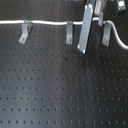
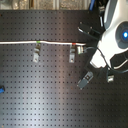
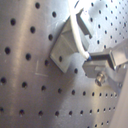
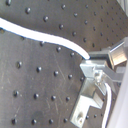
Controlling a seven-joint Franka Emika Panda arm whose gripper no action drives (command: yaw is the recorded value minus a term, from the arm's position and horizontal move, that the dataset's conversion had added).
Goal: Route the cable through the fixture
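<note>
One cable (image 1: 47, 22), white, is laid across three metal fixture clips: the first clip (image 1: 23, 34), the second clip (image 1: 69, 34) and the third clip (image 1: 105, 35), on the black perforated board (image 1: 60, 85). At the board's 2 o'clock, the third clip is partly screened by the gripper (image 1: 84, 35), seen closed on the cable in both wrist views. One small blue object (image 2: 2, 90) is noted at 9 o'clock in the second exterior view.

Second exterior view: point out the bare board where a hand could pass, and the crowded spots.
Free: the perforated board below the cable and both clips, apart from a small blue object at the second exterior view's left edge. Crowded: the second exterior view's right, around the gripper and arm.
</note>
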